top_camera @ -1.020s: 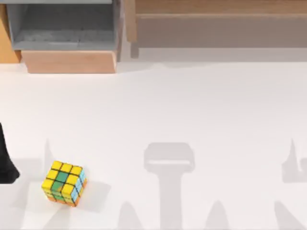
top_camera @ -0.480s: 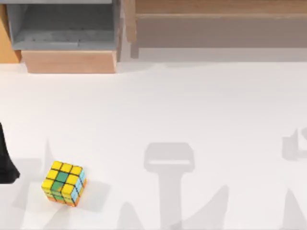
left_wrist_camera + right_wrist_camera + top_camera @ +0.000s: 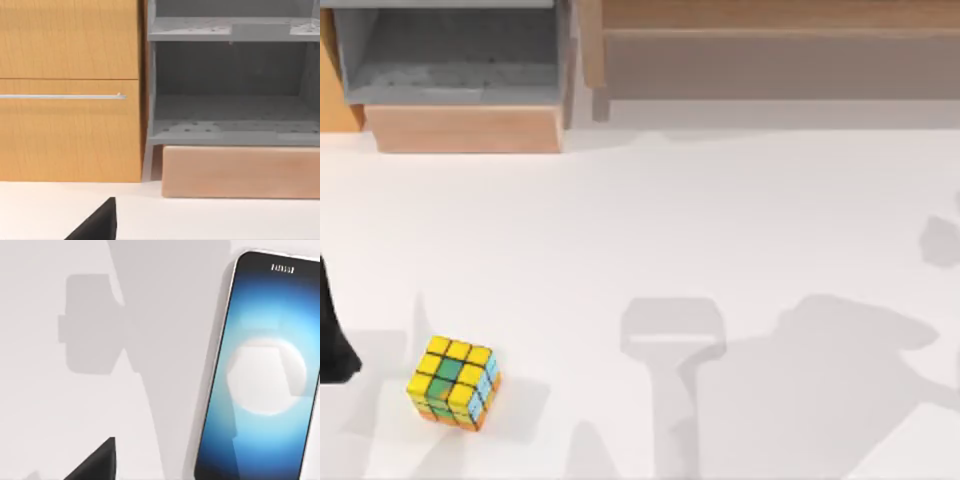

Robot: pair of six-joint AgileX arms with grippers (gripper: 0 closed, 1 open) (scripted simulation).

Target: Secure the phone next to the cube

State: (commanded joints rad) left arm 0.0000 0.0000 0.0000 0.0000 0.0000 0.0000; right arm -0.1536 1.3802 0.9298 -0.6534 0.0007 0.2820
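Bright, even light is falling from above, leaving the white table [image 3: 650, 220] washed pale. Soft grey shadows are lying across its near half, the largest spreading at the right, and a short one is trailing off the cube [image 3: 453, 382]. The phone [image 3: 260, 370] screen is glowing blue with a pale round blur. Edges are looking slightly soft; no glare is showing.
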